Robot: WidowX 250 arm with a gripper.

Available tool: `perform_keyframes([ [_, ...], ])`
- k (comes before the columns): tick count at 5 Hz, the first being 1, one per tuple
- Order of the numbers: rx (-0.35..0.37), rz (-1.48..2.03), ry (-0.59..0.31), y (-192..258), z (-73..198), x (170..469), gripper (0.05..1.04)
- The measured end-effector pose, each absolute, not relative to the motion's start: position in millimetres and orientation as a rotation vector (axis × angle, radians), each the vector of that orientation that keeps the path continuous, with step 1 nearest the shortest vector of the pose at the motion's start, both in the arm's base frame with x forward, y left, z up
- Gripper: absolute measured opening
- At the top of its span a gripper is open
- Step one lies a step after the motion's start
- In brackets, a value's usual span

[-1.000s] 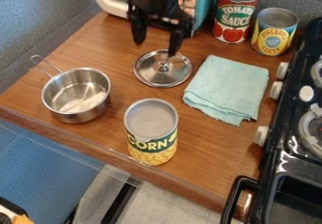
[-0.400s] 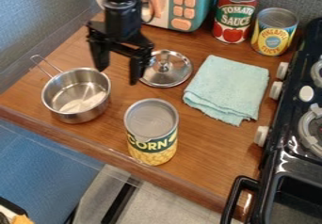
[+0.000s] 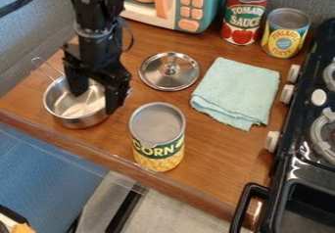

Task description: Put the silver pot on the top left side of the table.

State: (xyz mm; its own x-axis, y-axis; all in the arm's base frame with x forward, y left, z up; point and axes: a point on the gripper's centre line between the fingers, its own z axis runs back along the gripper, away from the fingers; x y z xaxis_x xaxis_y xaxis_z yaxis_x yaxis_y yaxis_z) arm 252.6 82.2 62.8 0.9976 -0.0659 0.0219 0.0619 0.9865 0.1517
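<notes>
The gripper (image 3: 95, 102) hangs over the right part of the silver pot, its two fingers apart. One finger is above the pot's inside, the other beside or above its right rim; whether either touches the metal I cannot tell. The silver pot (image 3: 76, 121) stands upright at the left of the wooden table (image 3: 212, 151), its wire handle pointing to the upper left. Part of its back and right rim is hidden behind the gripper.
A metal lid (image 3: 169, 71) lies right of the gripper, and a corn can (image 3: 157, 137) stands in front. Beyond are a blue cloth (image 3: 237, 92), a toy microwave (image 3: 171, 4), a tomato sauce can (image 3: 245, 14), a pineapple can (image 3: 286, 33) and a stove (image 3: 307, 149).
From above the lid, the gripper has moved left and toward the camera, over the pot. The pot has stayed in place.
</notes>
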Motion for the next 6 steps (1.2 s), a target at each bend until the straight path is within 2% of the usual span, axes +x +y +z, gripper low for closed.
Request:
perform_keyframes([
  [1,0.153,-0.094,-0.008,85.8,52.2,239.4,1.001],
  [2,0.148,-0.107,-0.025,85.3,50.9,241.1,0.953],
  [4,0.163,-0.094,-0.015,87.0,42.7,241.3,0.359],
  [5,0.157,-0.107,-0.018,86.0,42.5,241.9,0.151],
  [6,0.139,-0.124,-0.022,82.9,44.3,241.7,0.071],
])
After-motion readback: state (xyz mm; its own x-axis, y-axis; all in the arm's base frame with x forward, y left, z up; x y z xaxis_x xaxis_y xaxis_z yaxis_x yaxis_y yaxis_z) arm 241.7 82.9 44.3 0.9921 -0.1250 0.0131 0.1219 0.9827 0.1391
